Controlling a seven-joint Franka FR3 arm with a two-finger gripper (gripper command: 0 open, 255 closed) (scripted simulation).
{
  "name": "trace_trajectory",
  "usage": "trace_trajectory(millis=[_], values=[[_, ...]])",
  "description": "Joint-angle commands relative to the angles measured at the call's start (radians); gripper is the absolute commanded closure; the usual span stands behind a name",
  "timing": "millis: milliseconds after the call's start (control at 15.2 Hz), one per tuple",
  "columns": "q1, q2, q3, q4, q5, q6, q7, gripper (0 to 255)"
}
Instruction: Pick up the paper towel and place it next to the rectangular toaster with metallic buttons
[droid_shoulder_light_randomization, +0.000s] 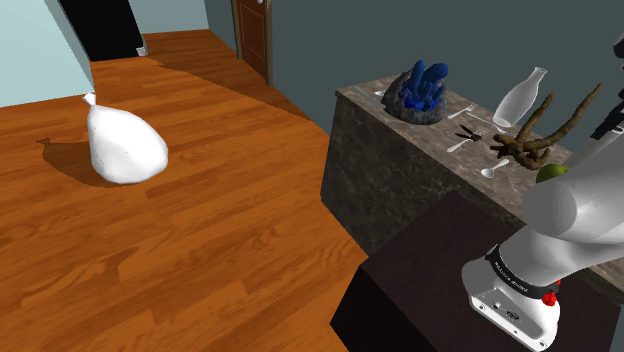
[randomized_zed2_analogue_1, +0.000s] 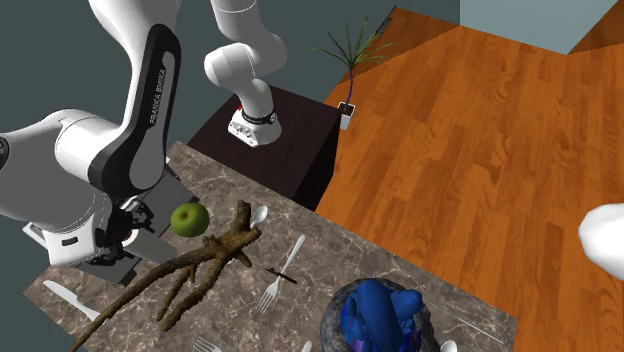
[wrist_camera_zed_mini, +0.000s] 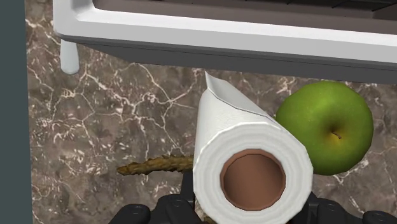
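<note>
A white paper towel roll (wrist_camera_zed_mini: 245, 159) with a brown core is seen end-on, clasped between the black fingers (wrist_camera_zed_mini: 159, 210) of my gripper (wrist_camera_zed_mini: 251, 215), which is shut on it. It hangs over the dark marble counter (wrist_camera_zed_mini: 108, 114). A loose sheet edge points toward a white-grey boxy appliance (wrist_camera_zed_mini: 222, 32), just beyond the roll. A green apple (wrist_camera_zed_mini: 326, 127) lies close beside the roll. In the second exterior view the arm's white hand (randomized_zed2_analogue_1: 75, 240) hangs low over the counter's corner, near the apple (randomized_zed2_analogue_1: 188, 219).
A forked brown branch (randomized_zed2_analogue_1: 190, 265), forks (randomized_zed2_analogue_1: 272, 290), a spoon (randomized_zed2_analogue_1: 259, 214) and a blue object in a grey bowl (randomized_zed2_analogue_1: 375, 315) lie on the counter. A clear vase (droid_shoulder_light_randomization: 520, 97) stands at its back. A white bag (droid_shoulder_light_randomization: 125, 145) sits on the wood floor.
</note>
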Motion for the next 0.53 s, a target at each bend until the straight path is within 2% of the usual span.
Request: trace_trajectory(millis=[0, 264, 330, 462], values=[[0.0, 0.0, 0.0, -0.001, 0.001, 0.002, 0.0, 255], [0.0, 0.0, 0.0, -0.001, 0.001, 0.002, 0.0, 255], [0.0, 0.0, 0.0, -0.001, 0.001, 0.002, 0.0, 0], [0.0, 0.0, 0.0, -0.001, 0.001, 0.002, 0.0, 0]])
